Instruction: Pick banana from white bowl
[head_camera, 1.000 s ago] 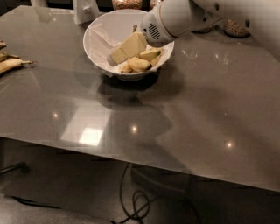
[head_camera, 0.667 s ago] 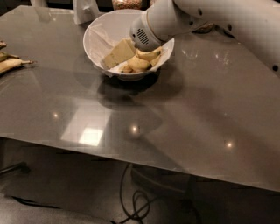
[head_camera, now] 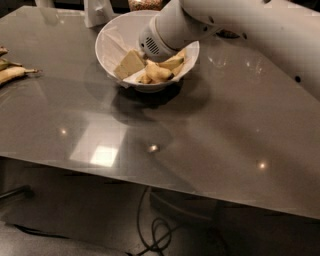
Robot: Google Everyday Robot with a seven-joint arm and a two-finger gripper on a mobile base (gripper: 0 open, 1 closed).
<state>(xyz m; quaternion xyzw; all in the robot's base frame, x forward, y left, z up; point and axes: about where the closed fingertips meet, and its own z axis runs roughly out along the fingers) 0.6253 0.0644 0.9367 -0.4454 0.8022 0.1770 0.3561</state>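
The white bowl (head_camera: 111, 40) stands at the far middle of the grey table, lined with white paper. Yellow bananas lie in its right half; the banana (head_camera: 161, 73) shows at the front of the pile, in plain view. My gripper (head_camera: 130, 64) reaches down from the right into the left half of the bowl, right next to the bananas. The white wrist (head_camera: 159, 37) covers the back of the bowl. I cannot tell whether the gripper touches a banana.
Dull brownish bananas (head_camera: 11, 73) lie at the table's left edge. A white object (head_camera: 98, 11) and a glass jar (head_camera: 145, 4) stand behind the bowl. The table's near edge (head_camera: 150, 182) runs across the front, with cables on the floor below.
The arm has shifted left and lower, bringing the gripper deeper into the bowl's left half. The bowl has not moved.
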